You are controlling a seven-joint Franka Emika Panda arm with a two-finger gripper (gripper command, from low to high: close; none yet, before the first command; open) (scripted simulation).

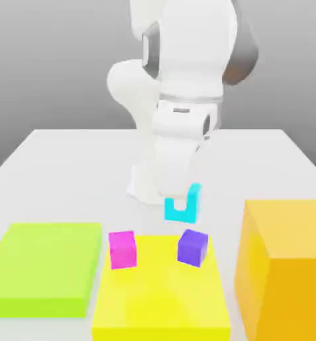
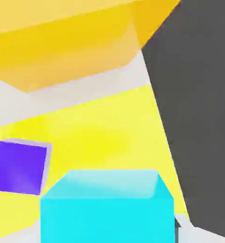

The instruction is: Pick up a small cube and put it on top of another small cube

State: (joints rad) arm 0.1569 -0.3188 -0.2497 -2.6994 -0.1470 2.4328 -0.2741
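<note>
We count small cubes: three – one cyan cube point(image 1: 183, 208), one magenta cube point(image 1: 123, 249), one purple cube point(image 1: 192, 247) | flat slabs: two – one green slab point(image 1: 44, 266), one yellow slab point(image 1: 161, 293) | large blocks: one orange block point(image 1: 284, 266)

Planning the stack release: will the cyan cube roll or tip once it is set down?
The cyan cube has flat faces and square edges, so it probably won't roll. It looks rigid, so likely keeps shape. Landing off-centre on the purple cube, it might tip.
</note>
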